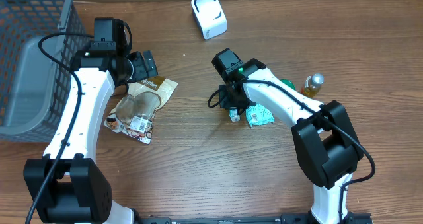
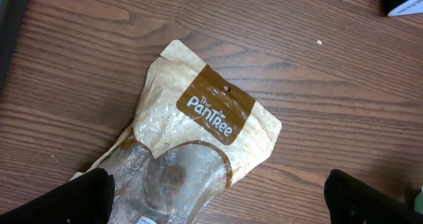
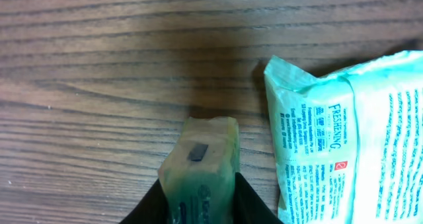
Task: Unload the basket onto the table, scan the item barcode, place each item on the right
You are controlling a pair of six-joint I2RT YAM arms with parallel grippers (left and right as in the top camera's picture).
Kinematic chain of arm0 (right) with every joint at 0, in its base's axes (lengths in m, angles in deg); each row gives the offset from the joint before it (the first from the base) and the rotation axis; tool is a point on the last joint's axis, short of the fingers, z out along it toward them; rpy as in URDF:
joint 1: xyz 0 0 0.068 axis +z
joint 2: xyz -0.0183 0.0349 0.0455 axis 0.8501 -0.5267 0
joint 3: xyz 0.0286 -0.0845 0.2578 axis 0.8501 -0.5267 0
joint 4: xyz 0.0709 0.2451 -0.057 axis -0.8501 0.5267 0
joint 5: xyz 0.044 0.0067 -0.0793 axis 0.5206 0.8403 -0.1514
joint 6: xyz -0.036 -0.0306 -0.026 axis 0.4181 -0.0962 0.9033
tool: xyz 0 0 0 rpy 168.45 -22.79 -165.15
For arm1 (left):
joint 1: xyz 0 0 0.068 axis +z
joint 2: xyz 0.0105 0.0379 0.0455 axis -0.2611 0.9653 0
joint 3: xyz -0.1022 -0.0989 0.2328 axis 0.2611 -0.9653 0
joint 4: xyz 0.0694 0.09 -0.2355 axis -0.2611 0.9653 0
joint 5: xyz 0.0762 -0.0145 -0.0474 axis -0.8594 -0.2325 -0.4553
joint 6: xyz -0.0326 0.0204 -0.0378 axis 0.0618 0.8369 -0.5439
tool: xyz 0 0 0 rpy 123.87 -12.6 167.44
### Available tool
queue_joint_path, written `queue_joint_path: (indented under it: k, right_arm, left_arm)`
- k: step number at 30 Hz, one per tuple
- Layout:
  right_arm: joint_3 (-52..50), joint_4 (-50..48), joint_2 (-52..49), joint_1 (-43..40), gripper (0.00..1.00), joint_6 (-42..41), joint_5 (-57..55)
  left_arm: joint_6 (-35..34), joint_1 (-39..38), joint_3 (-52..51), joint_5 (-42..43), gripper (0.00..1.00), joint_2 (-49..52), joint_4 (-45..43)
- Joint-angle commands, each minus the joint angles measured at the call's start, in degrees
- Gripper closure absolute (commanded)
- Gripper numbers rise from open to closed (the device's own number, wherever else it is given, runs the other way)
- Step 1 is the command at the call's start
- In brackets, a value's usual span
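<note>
**Small green packet** [image 3: 201,164], as seen from the right wrist. It is pinched on both flanks by the dark fingers [image 3: 256,209] of the right gripper [image 3: 203,201], so the jaws are judged to be clamped on it. Its long axis runs along the line of the fingers and out past their tips. The free end lies over the wooden table [image 3: 99,65] (contact with the wood cannot be told). A small dark patch is seen on the exposed face; no barcode is made out.

Just to the right of the pincer, near the packet but apart from it, a teal printed pouch [image 3: 350,138] is laid flat. The white scanner [image 1: 209,14] is stood well apart from the pincer, toward the table's far edge and slightly to its left. The coming move is judged to turn on that bearing: the packet is to be lifted and carried across bare wood, coded face presented.

The right arm is the nearer one and is folded down steeply over the packet. The left gripper [image 1: 142,64] is held with its jaws wide apart above a brown snack pouch [image 2: 198,131], with nothing gripped.
</note>
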Motion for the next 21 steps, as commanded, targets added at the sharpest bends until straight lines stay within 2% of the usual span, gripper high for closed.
queue_joint_path:
  k: [1,2,3,6,8,9,10,11,13,15,16,18,21]
  right_arm:
    - [-0.4,-0.3,2.3,0.2,0.56,-0.2,-1.1]
    - [-0.4,-0.3,2.3,0.2,0.44,-0.2,-1.1]
    - [-0.4,-0.3,2.3,0.2,0.4,-0.2,-1.1]
    - [-0.4,-0.2,2.3,0.2,0.41,-0.2,-1.1]
    - [-0.4,0.0,2.3,0.2,0.49,-0.2,-1.1]
    - [-0.4,0.0,2.3,0.2,0.57,-0.2,-1.1]
    - [-0.4,0.0,2.3,0.2,0.76,-0.2,-1.1]
    - [-0.4,-0.1,2.3,0.2,0.86,-0.2,-1.1]
    - [-0.4,0.0,2.3,0.2,0.89,-0.2,-1.1]
    - [-0.4,0.1,2.3,0.2,0.58,-0.2,-1.1]
    - [-0.4,0.2,2.3,0.2,0.51,-0.2,-1.1]
    - [-0.4,0.4,2.3,0.2,0.41,-0.2,-1.1]
    - [-0.4,1.1,2.3,0.2,0.38,-0.2,-0.8]
  left_arm:
    - [0.2,0.2,-0.2,-0.2,0.0,0.6,-0.1]
    - [0.2,0.2,-0.2,-0.2,0.0,0.6,-0.1]
    - [0.2,0.2,-0.2,-0.2,0.0,0.6,-0.1]
    - [0.2,0.2,-0.2,-0.2,0.0,0.6,-0.1]
    - [0.2,0.2,-0.2,-0.2,0.01,0.6,-0.1]
    - [0.2,0.2,-0.2,-0.2,0.0,0.6,-0.1]
    - [0.2,0.2,-0.2,-0.2,0.0,0.6,-0.1]
    - [0.2,0.2,-0.2,-0.2,0.0,0.6,-0.1]
    - [0.2,0.2,-0.2,-0.2,0.0,0.6,-0.1]
    - [0.2,0.2,-0.2,-0.2,0.0,0.6,-0.1]
    - [0.2,0.2,-0.2,-0.2,0.0,0.6,-0.1]
    - [0.2,0.2,-0.2,-0.2,0.0,0.6,-0.1]
    - [0.2,0.2,-0.2,-0.2,0.0,0.6,-0.1]
